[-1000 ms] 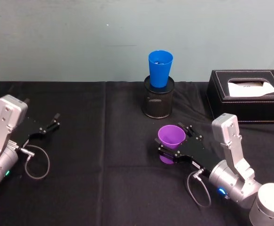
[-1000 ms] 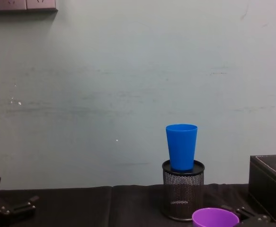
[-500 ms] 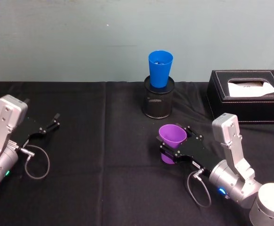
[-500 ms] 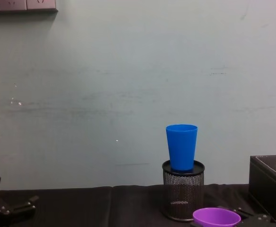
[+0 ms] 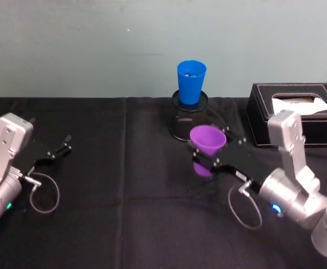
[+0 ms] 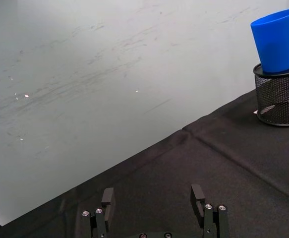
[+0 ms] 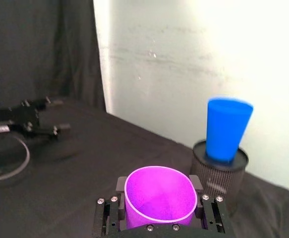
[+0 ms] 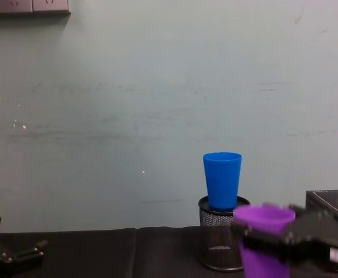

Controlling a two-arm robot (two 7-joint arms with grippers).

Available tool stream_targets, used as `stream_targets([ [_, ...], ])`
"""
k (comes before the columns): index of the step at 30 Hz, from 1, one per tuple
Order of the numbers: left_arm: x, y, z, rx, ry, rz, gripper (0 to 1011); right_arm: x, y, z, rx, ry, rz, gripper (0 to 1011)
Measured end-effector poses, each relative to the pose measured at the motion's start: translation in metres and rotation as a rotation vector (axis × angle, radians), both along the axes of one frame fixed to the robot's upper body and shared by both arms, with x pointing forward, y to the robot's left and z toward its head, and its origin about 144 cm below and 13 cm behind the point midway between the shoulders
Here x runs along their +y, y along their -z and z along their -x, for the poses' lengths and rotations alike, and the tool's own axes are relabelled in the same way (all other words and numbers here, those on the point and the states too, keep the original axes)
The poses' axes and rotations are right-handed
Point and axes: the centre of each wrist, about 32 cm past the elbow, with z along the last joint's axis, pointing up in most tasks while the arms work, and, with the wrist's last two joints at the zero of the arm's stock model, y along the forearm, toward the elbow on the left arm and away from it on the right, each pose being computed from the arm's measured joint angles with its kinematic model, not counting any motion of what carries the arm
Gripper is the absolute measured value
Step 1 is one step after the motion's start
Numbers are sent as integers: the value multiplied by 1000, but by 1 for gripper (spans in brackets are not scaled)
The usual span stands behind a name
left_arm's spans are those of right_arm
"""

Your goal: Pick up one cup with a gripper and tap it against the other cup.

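**Step: carrying purple cup to blue cup**

Right gripper [image 5: 210,158] pinches the purple cup [image 5: 207,139] by its sides. The cup is upright and looks clear of the table [image 5: 124,213], near the pot [image 5: 188,128] holding the blue cup [image 5: 191,81]. The 2 cups are apart. Next: raise and advance until the walls touch lightly. Left gripper [image 5: 61,150] is parked at left, fingers spread.
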Motion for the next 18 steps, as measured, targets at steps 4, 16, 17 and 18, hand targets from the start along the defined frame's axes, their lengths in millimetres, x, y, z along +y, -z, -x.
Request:
stream_targets([
  [4, 0, 0, 0, 0, 0, 0, 1000, -1, -21, -2, 9, -15, -2, 755],
  [16, 0, 0, 0, 0, 0, 0, 1000, 3, -51, -2, 7, -27, -12, 754],
  [17, 0, 0, 0, 0, 0, 0, 1000, 4, -52, -2, 8, -27, -13, 754],
  [18, 0, 0, 0, 0, 0, 0, 1000, 4, -53, -2, 8, -26, -13, 754],
])
